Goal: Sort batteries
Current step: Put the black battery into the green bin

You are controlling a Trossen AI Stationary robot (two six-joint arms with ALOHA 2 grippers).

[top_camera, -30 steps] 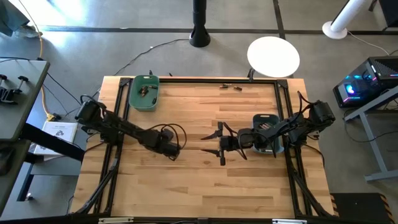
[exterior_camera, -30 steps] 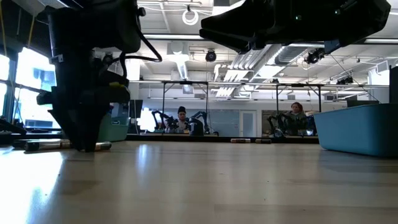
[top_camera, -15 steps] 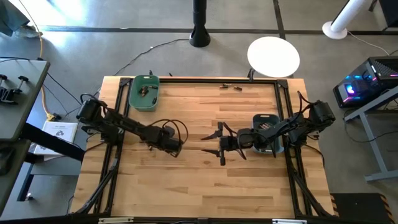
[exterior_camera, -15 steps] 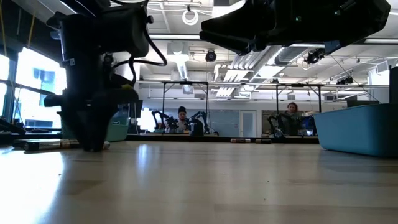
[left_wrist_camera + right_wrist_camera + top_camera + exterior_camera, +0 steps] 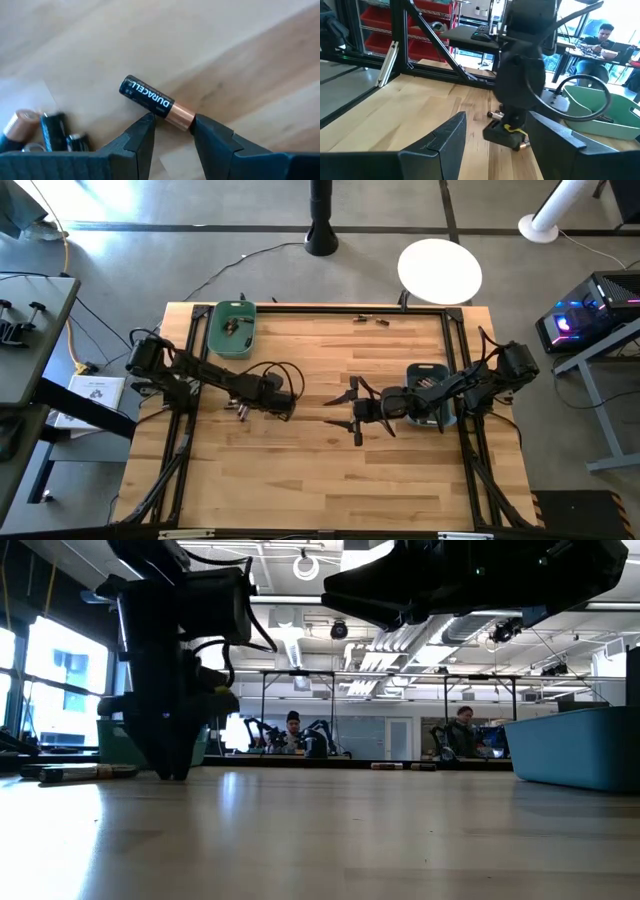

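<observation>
A black and copper battery (image 5: pixel 150 99) sits between the fingers of my left gripper (image 5: pixel 172 122), which is shut on it left of the table's middle (image 5: pixel 278 398). The right wrist view shows the same gripper (image 5: pixel 512 135) low over the wood. A few loose batteries (image 5: pixel 240 408) lie flat on the table just to its left, and they also show in the left wrist view (image 5: pixel 30 127). My right gripper (image 5: pixel 340 412) waits open and level near the table's middle, nothing between its fingers. My left gripper pinches the battery's copper end (image 5: pixel 180 114) between its two fingers. They come steeply from above and lie across the battery. It stays level, with the black end (image 5: pixel 131 87) sticking out to one side. Whether it clears the table I cannot tell.
A green bin (image 5: pixel 215 340) with a few batteries (image 5: pixel 232 328) stands at the far left. A blue bin (image 5: pixel 432 370) sits under the right arm at the right. Two more batteries (image 5: pixel 370 320) lie by the far edge. Bare wood spreads toward the near edge.
My left gripper has swung toward the table's far edge and a little right, still shut on the battery. This has uncovered the loose batteries lying to its left.
</observation>
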